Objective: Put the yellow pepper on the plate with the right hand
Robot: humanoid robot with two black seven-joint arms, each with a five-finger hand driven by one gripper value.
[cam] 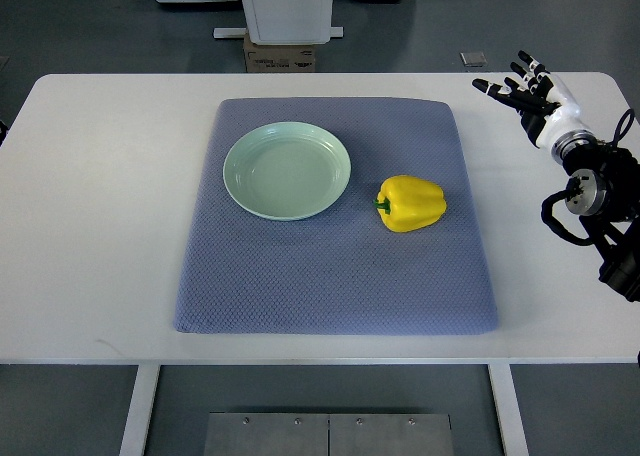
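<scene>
Pepper (411, 203) lies beside plate (287, 170); right robot hand (522, 89) splayed.

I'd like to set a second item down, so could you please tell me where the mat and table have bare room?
The mat is bare across its whole near half, below the plate and yellow pepper. The table left of the mat is bare too. Tightest is the gap between plate and pepper. The right robot hand, open, hovers over the far right corner.
</scene>
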